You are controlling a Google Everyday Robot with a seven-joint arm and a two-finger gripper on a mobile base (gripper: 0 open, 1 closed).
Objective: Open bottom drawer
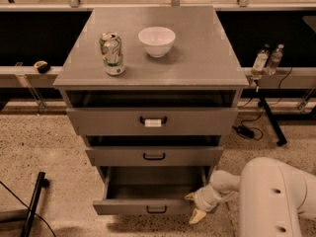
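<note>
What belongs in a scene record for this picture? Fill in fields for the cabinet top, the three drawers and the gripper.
Cabinet top: can, white bowl
Top drawer: slightly open, white tag on handle
Middle drawer: slightly open
Bottom drawer: pulled out farthest
Gripper: at bottom drawer's right front corner

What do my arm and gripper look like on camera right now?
The arm is a smooth white shell, fat and rounded, with a few small dark dots, narrowing to a slimmer white wrist. No cables or markings show. The gripper, at the right end of the bottom drawer front, is off-white, turning pale yellow-tan at its end.
</note>
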